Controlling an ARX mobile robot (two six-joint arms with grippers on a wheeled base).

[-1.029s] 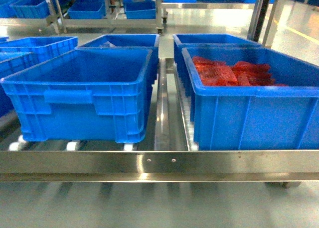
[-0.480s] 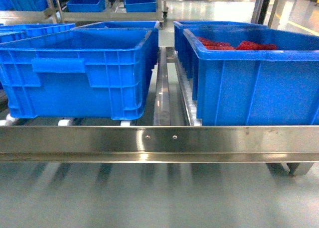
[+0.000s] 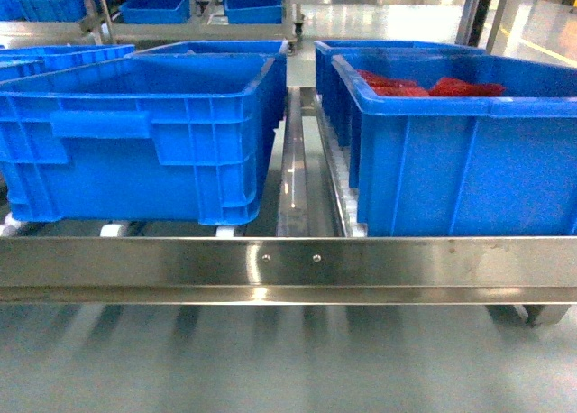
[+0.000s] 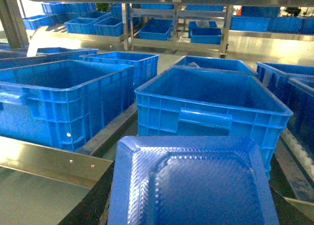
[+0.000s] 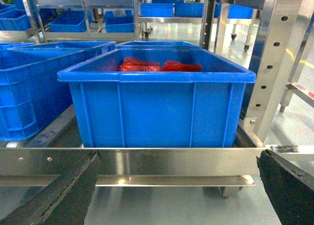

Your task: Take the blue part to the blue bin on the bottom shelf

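In the left wrist view, the blue part [image 4: 196, 181] fills the bottom of the picture. It has a flat, bumpy top with cut corners, and that top faces up at the camera. Its far edge points at the blue bin [image 4: 211, 102]. The picture cuts off its near end, so I cannot tell which way it is long. The left gripper [image 4: 189, 195] has the part squeezed between its dark fingers [image 4: 91, 200], one on each side and both touching it. The left arm reaches straight ahead and holds the part up near the front of the bin. The part is not inside the bin.

In the head view, the blue bin [image 3: 144, 133] sits on the left of the bottom shelf [image 3: 288, 264], just behind the shiny front rail. Its inside looks plain blue. No arm shows in this view.

On the right of the shelf stands another blue crate [image 3: 460, 151] with red mesh bags [image 3: 433, 84] in it.

In the right wrist view, the right gripper [image 5: 176, 173] is level and points at that crate. Its dark fingers [image 5: 64, 195] are far apart with nothing between them.
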